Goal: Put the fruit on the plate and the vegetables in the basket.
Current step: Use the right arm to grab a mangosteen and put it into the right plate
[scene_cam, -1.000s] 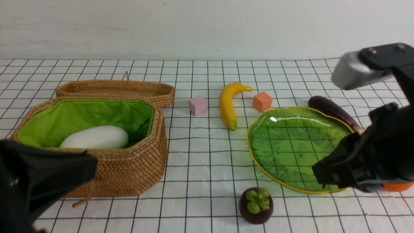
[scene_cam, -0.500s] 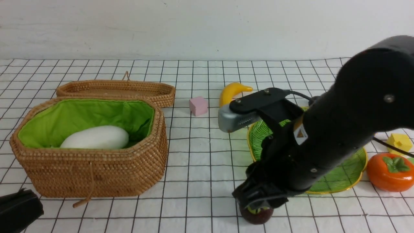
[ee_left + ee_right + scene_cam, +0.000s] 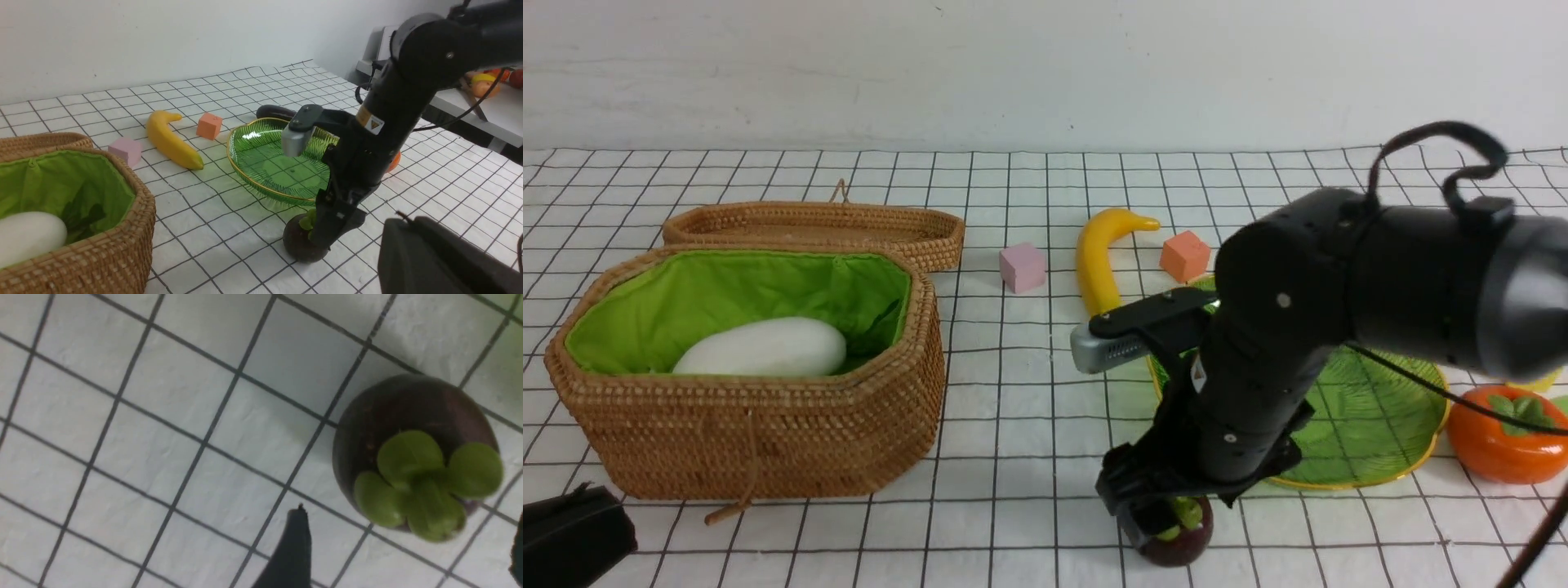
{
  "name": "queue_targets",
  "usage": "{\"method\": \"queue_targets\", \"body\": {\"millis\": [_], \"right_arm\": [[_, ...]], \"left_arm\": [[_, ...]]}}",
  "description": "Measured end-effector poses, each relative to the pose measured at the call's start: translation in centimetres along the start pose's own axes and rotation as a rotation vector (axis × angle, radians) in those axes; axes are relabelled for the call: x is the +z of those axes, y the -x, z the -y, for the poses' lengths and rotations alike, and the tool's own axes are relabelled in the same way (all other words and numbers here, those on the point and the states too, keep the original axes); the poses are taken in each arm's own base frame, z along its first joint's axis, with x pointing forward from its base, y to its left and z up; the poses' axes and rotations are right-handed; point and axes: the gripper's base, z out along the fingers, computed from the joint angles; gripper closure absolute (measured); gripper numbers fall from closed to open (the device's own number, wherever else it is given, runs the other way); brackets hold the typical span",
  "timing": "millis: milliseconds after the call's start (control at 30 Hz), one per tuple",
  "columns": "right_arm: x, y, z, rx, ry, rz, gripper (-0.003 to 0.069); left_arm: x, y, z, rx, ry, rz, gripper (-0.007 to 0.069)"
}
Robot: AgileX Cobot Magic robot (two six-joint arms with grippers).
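Mangosteen [image 3: 1181, 543]: on white, black-gridded table [image 3: 1013, 408], near side of green plate [image 3: 1372, 416], apart from it; right hand [image 3: 404, 543] directly above, fingers spread, nothing grasped; left hand [image 3: 408, 253] clenched, empty; plain pale wall [image 3: 1013, 73] behind table

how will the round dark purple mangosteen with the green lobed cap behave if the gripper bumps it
The dark purple mangosteen looks round and sits loose on the flat cloth, so it would probably roll. Its smooth skin may slip a little against a finger. The stubby green lobes might stop a full roll.
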Motion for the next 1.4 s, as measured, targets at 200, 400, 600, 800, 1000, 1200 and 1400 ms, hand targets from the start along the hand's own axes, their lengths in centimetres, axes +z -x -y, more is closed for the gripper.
{"method": "queue_targets", "body": {"millis": [200,400,600,800,1000,1200,1400], "right_arm": [[2.8,0.5,0.5,0.003,-0.042,-0.026,0.0005],[4.0,0.6,0.5,0.012,-0.046,-0.052,0.0042],[4.1,0.6,0.5,0.014,-0.044,-0.053,0.0082],[4.2,0.6,0.5,-0.001,-0.043,-0.06,0.0082],[2.6,0.8,0.2,-0.01,-0.034,-0.083,0.0082],[-5.8,0.9,0.2,-0.036,-0.026,0.09,0.0082],[-11.5,0.5,7.6,0.137,-0.137,0.262,0.0082]], "left_arm": [[0.0,0.0,0.0,0.0,0.001,-0.004,0.0638],[0.0,0.0,0.0,-0.001,0.0,-0.004,0.0638],[0.0,0.0,0.0,-0.001,0.0,-0.004,0.0638],[0.0,0.0,0.0,-0.002,0.0,-0.004,0.0638],[0.0,0.0,0.0,-0.003,-0.001,-0.004,0.0637],[0.0,0.0,0.0,-0.004,-0.001,-0.004,0.0637],[0.0,0.0,0.0,-0.004,-0.002,0.001,0.0634]]}}
